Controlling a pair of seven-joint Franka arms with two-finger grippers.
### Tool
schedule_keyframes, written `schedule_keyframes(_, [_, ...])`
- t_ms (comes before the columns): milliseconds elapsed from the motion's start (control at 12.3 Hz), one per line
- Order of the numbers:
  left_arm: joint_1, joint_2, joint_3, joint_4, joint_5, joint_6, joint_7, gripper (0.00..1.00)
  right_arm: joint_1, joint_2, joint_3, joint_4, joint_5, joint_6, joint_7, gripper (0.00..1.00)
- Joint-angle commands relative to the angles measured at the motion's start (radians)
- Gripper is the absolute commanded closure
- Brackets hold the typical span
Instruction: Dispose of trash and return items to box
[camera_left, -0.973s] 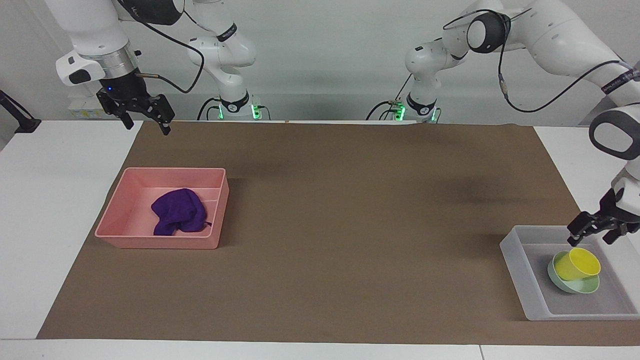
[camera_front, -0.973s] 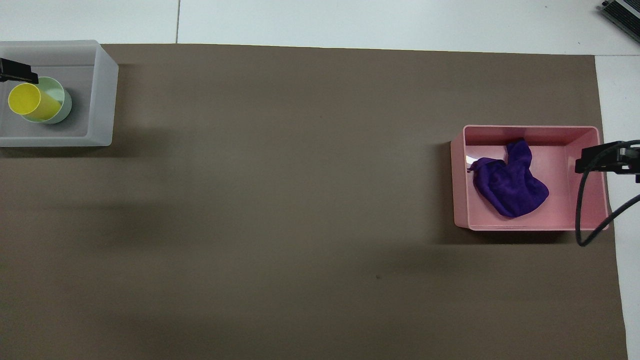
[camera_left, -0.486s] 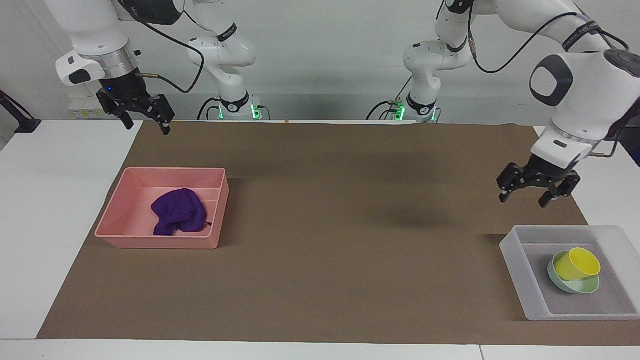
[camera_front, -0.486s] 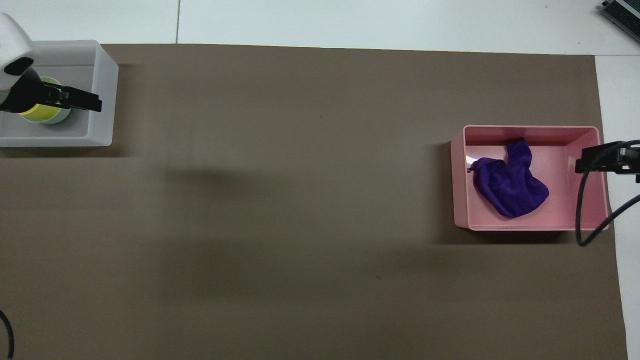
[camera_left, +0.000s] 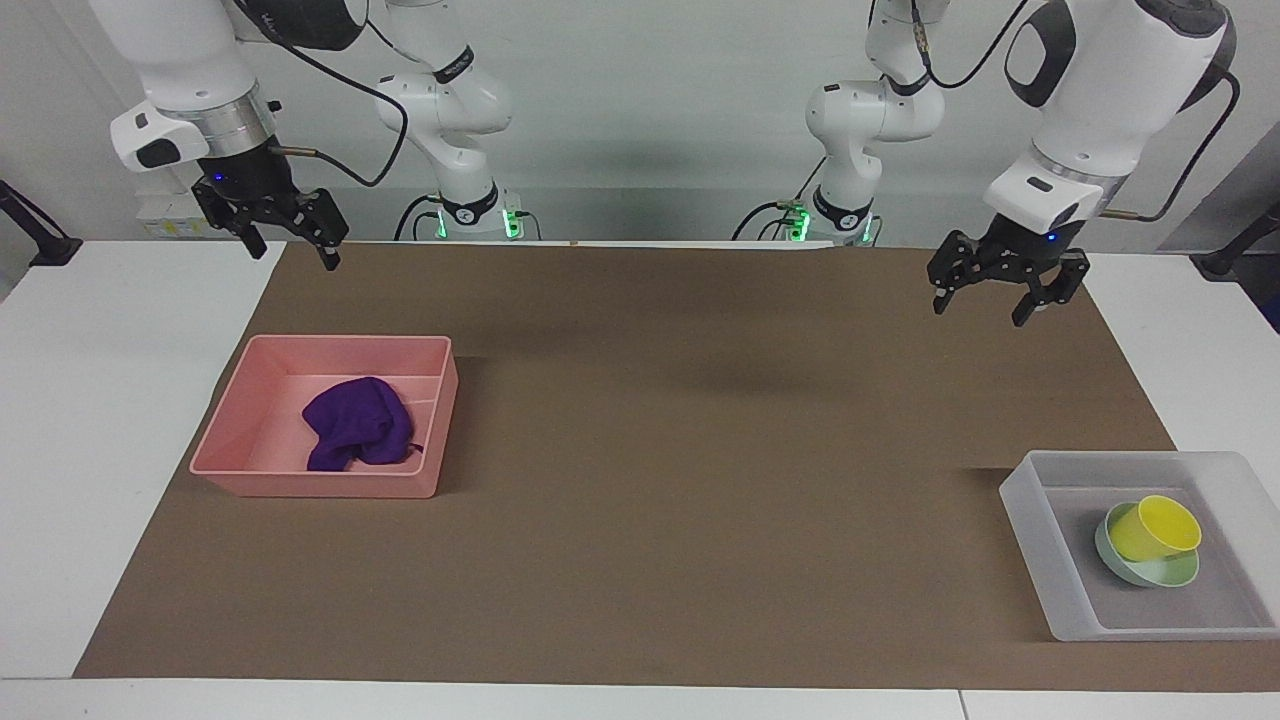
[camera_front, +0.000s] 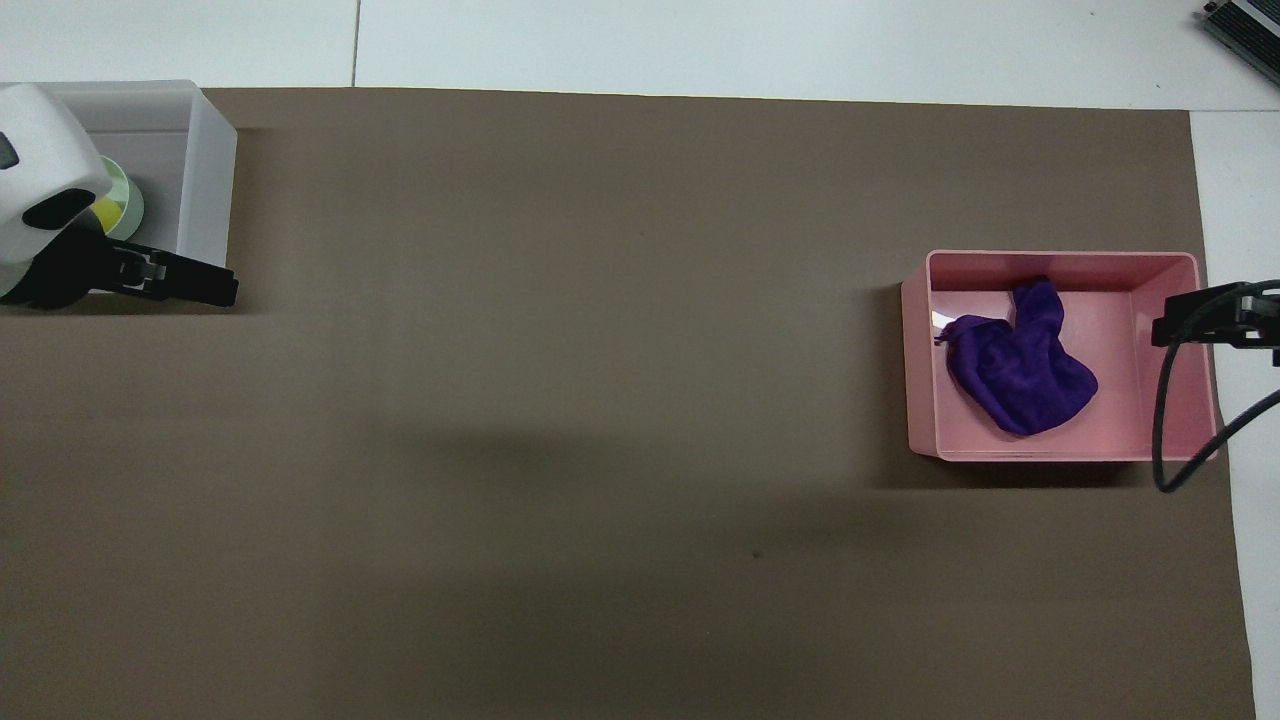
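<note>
The purple rag (camera_left: 358, 422) lies crumpled in the pink tray (camera_left: 320, 487); both show in the overhead view, the rag (camera_front: 1015, 365) and the tray (camera_front: 1030, 452). The yellow cup (camera_left: 1155, 528) lies tilted in the mint-green bowl (camera_left: 1150, 576), inside the frosted-white box (camera_left: 1035, 545). In the overhead view the left arm covers most of the cup (camera_front: 105, 212) and bowl (camera_front: 128, 205) in the box (camera_front: 208, 170). My left gripper (camera_left: 980, 310) is open and empty, raised over the brown mat. My right gripper (camera_left: 295, 255) is open and empty, waiting high over the mat's edge.
A brown mat (camera_left: 700, 450) covers most of the white table (camera_left: 90, 400). The pink tray stands toward the right arm's end, the box toward the left arm's end. A black cable (camera_front: 1165, 430) hangs from the right arm beside the pink tray.
My left gripper has risen from just above the cup in the box and swung away, up over the mat toward the robots. The cup stays in the bowl. The right arm has not moved.
</note>
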Motion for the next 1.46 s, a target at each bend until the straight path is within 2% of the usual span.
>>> schedule_keyframes(0, [-0.006, -0.034, 0.014, 0.023, -0.001, -0.091, -0.015, 0.0, -0.014, -0.017, 0.006, -0.016, 0.005, -0.009, -0.022, 0.0])
schedule_keyframes(162, [-0.002, -0.036, 0.021, 0.036, 0.012, -0.145, -0.014, 0.0, -0.012, -0.017, 0.006, -0.016, 0.005, -0.009, -0.022, 0.0])
schedule_keyframes(405, [0.003, -0.016, 0.017, 0.118, 0.052, -0.218, -0.009, 0.0, -0.012, -0.017, 0.006, -0.016, 0.005, -0.009, -0.022, 0.0])
schedule_keyframes(811, [0.003, -0.008, 0.03, 0.139, 0.038, -0.242, -0.007, 0.0, -0.012, -0.017, 0.006, -0.016, 0.003, -0.009, -0.022, 0.0])
schedule_keyframes(1216, [-0.068, -0.014, 0.119, 0.14, 0.006, -0.254, -0.009, 0.0, -0.012, -0.017, 0.006, -0.016, 0.003, -0.011, -0.021, 0.0])
schedule_keyframes(1378, [-0.066, -0.016, 0.121, 0.139, 0.009, -0.254, -0.009, 0.0, -0.012, -0.017, 0.006, -0.016, 0.005, -0.011, -0.021, 0.0])
